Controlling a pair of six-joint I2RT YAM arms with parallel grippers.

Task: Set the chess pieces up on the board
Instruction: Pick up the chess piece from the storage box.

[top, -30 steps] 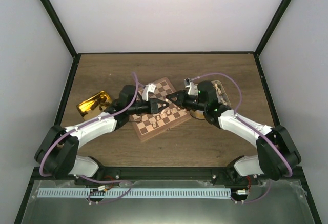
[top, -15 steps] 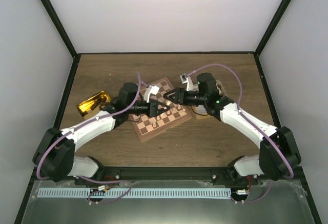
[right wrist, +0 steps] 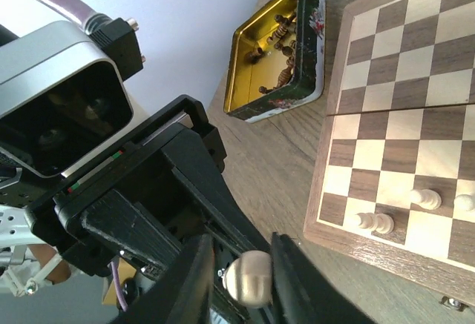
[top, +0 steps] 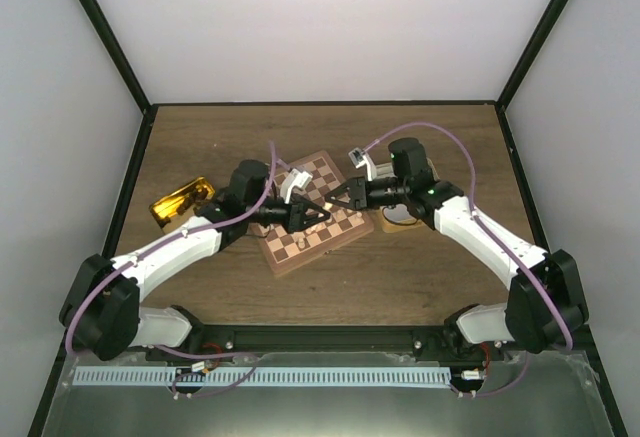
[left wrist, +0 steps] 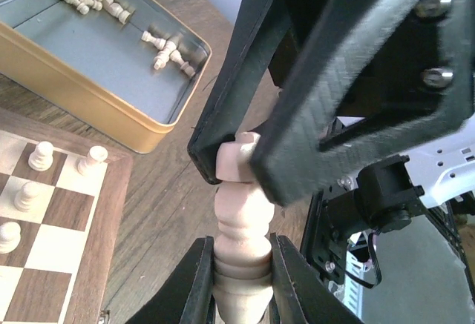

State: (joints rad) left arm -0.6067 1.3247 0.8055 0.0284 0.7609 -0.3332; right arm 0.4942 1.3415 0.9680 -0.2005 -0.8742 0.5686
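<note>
My left gripper (left wrist: 241,250) is clamped tight on the base of a pale chess piece (left wrist: 241,216), held in the air above the board (right wrist: 415,94) at the middle of the worktop (top: 200,137). My right gripper (right wrist: 241,253) is closing on the same piece's head from the opposite side.

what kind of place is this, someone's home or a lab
Most likely a robot lab test cell: a wooden table boxed in by white walls and a black frame, with a left arm and right arm bolted at its near edge, over a chessboard.
</note>
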